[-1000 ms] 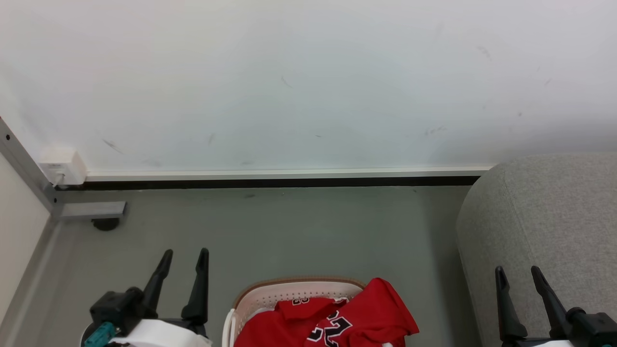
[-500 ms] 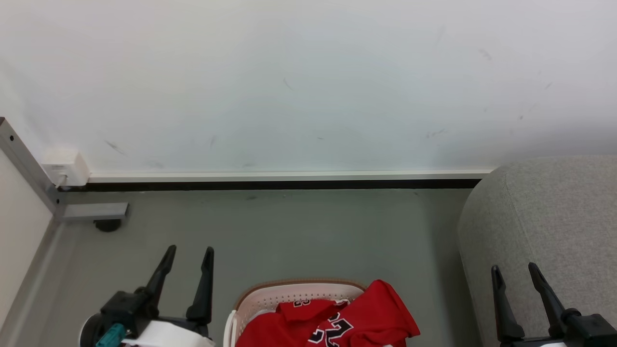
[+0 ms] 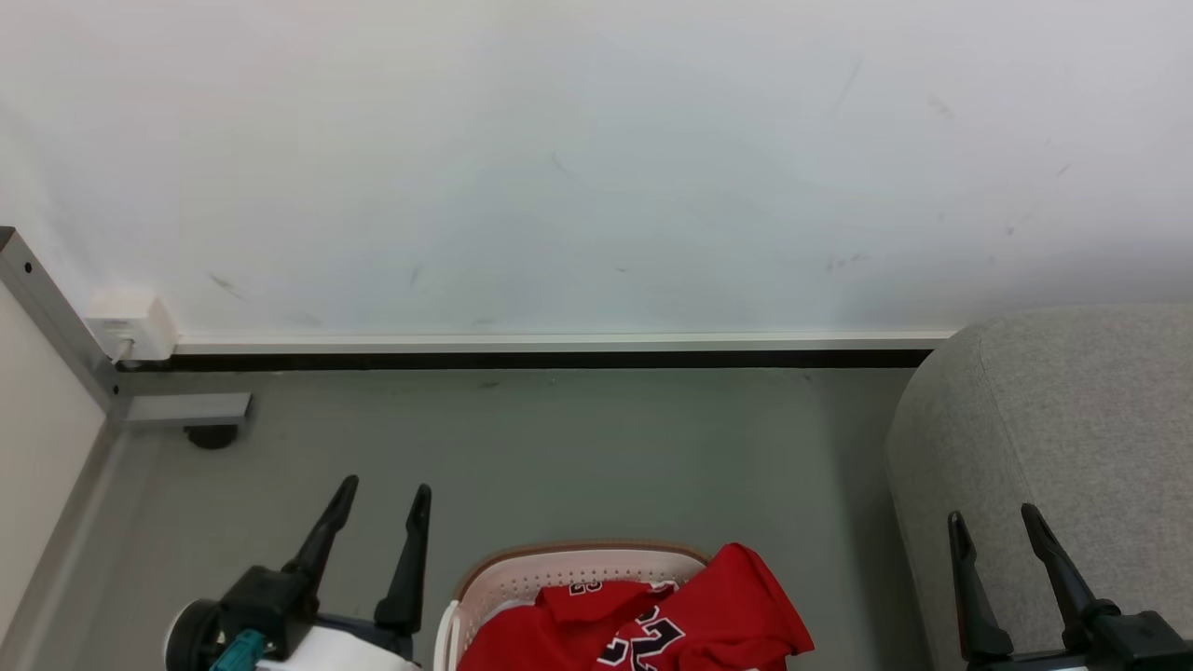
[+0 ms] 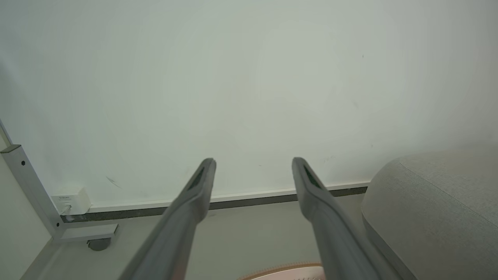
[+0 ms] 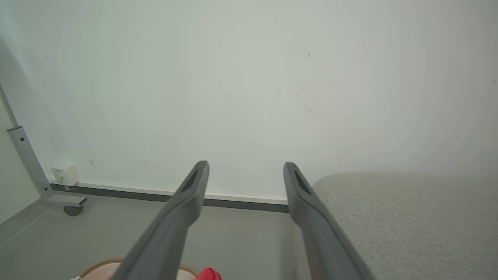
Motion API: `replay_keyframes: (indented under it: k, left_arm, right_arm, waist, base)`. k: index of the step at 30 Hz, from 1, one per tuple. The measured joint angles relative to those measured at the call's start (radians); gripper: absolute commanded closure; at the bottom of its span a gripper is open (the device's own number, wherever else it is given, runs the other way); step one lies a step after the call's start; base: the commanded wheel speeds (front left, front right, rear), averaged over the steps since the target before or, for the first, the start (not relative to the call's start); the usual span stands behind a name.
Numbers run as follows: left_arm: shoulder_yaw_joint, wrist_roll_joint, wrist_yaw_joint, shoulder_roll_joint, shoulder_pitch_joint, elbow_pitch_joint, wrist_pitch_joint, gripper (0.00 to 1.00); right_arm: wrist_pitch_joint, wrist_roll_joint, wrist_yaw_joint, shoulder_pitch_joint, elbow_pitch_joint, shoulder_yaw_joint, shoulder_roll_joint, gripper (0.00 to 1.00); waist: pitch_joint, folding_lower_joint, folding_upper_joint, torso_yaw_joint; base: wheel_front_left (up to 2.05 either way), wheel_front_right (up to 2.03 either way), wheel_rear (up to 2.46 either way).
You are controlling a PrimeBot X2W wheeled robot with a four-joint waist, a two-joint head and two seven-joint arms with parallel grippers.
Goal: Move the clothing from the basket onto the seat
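Note:
Red clothing [image 3: 652, 624] with black-and-white numerals lies heaped in the cream basket [image 3: 522, 570] at the bottom centre of the head view; a red fold hangs over its right rim. A sliver of the clothing [image 5: 209, 274] and the basket's brown rim [image 5: 102, 265] show in the right wrist view, and the basket's rim [image 4: 280, 269] in the left wrist view. The grey seat [image 3: 1062, 429] stands at the right. My left gripper [image 3: 384, 494] is open, left of the basket, holding nothing. Over the seat's front edge my right gripper [image 3: 992, 518] is open and empty.
A white wall [image 3: 578, 158] with a dark baseboard [image 3: 541, 358] rises behind grey floor [image 3: 578, 447]. At the left stand a grey metal frame leg [image 3: 56, 321] with a castor [image 3: 211, 435] and a white wall box [image 3: 129, 324].
My left gripper has shifted right, closer to the basket. My right gripper has edged up a little. The view has drifted slightly.

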Motion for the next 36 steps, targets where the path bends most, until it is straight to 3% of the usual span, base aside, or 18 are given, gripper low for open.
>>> replay_keyframes:
  k: [36]
  left_arm:
    - [-0.009,-0.033,-0.004,0.002,-0.009,0.026,-0.005,0.00]
  right_arm:
    - [-0.004,0.022,0.000,-0.003,-0.018,-0.002,-0.001,0.00]
  waist:
    - [0.030,0.0000,-0.0001,-0.025]
  base:
    - [0.00,0.00,0.00]
